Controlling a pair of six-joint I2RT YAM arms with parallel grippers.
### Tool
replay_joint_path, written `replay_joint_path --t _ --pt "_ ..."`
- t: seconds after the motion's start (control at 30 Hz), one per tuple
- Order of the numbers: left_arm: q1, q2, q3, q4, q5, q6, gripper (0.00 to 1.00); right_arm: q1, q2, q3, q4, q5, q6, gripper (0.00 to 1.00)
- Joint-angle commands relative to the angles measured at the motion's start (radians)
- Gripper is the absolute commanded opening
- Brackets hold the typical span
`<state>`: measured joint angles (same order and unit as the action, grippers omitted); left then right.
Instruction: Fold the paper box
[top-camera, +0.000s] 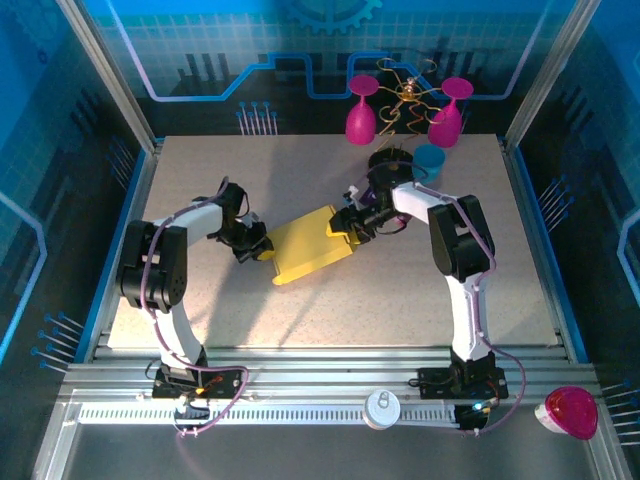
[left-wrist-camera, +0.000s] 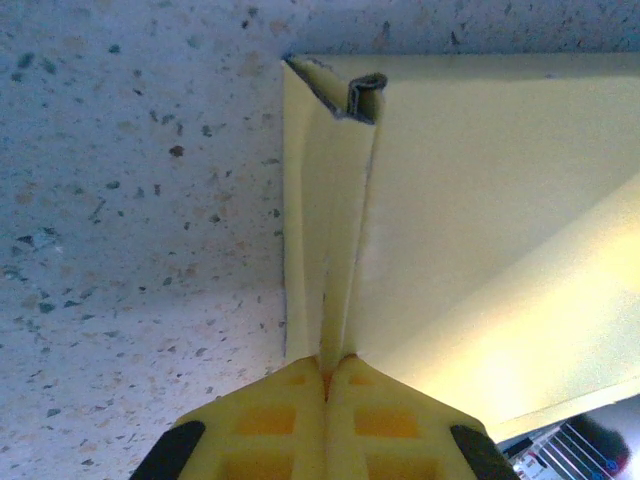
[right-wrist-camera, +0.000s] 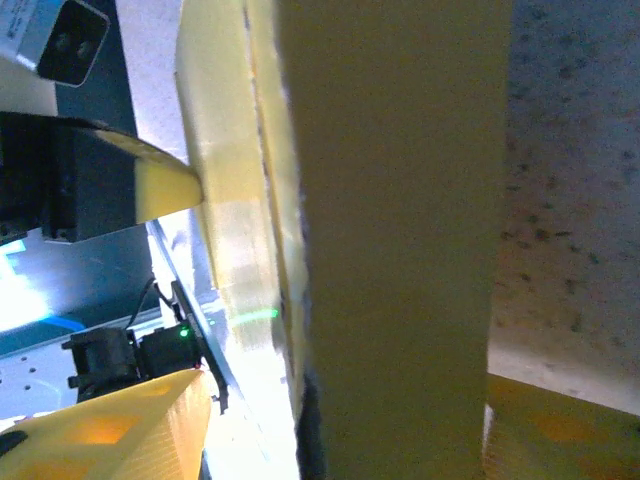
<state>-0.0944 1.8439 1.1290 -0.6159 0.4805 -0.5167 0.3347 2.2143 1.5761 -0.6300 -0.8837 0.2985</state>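
Paper box: the yellow, thin-cardboard, part-folded paper box (top-camera: 305, 250) is lying on the pale speckled tabletop (top-camera: 330, 320), stretching from the left gripper (top-camera: 258, 247) across to the right gripper (top-camera: 345, 225).
Left gripper: its fingers are pressed together and pinching the doubled side flap (left-wrist-camera: 335, 220), which is running straight ahead of its fingertips.
Right gripper: it is standing spread and straddling the far end of the paper box. A bright gap is showing between one finger (right-wrist-camera: 130, 420) and the cardboard, so it is judged not to be clamping.
Step in hand: the right gripper is probably lining up on the end panel to raise it, while the left gripper is anchoring the sheet.
Doing it well: the left pinch should be staying firm and low against the tabletop. The right gripper should be closing squarely on the panel between its fingers, then turning it along the scored line rather than pulling.
Risk: thin card is likely to be buckling if it is gripped off the crease, and a pull toward the right gripper could be dragging the flap out of the left pinch.
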Motion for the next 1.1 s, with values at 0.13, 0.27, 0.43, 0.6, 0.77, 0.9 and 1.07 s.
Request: replay_joint_path --t 0.13,0.27,0.43,0.6,0.77,0.9,1.07 --pt "0.021 -0.015 -0.027 -0.036 -0.106 -0.013 0.08 0.023 -0.012 -0.044 0.120 -0.099 0.135 0.50" --pt "0.027 -0.111 0.000 -0.021 -0.080 -0.065 0.32 0.011 -0.038 -0.081 0.173 -0.118 0.244 0.40" --pt "0.057 -0.275 -0.030 0.093 -0.017 -0.187 0.60 -0.018 -0.111 -0.164 0.320 -0.153 0.457 0.35" --pt "0.123 -0.339 -0.149 0.284 0.160 -0.368 0.73 -0.043 -0.166 -0.225 0.462 -0.183 0.738 0.35" --pt "0.131 -0.349 -0.196 0.368 0.238 -0.451 0.76 -0.048 -0.207 -0.251 0.581 -0.197 1.000 0.36" --pt "0.131 -0.330 -0.221 0.464 0.273 -0.526 0.78 -0.045 -0.219 -0.308 0.816 -0.208 1.274 0.36" --pt "0.133 -0.297 -0.256 0.513 0.278 -0.614 0.79 -0.045 -0.204 -0.332 0.978 -0.215 1.476 0.36"
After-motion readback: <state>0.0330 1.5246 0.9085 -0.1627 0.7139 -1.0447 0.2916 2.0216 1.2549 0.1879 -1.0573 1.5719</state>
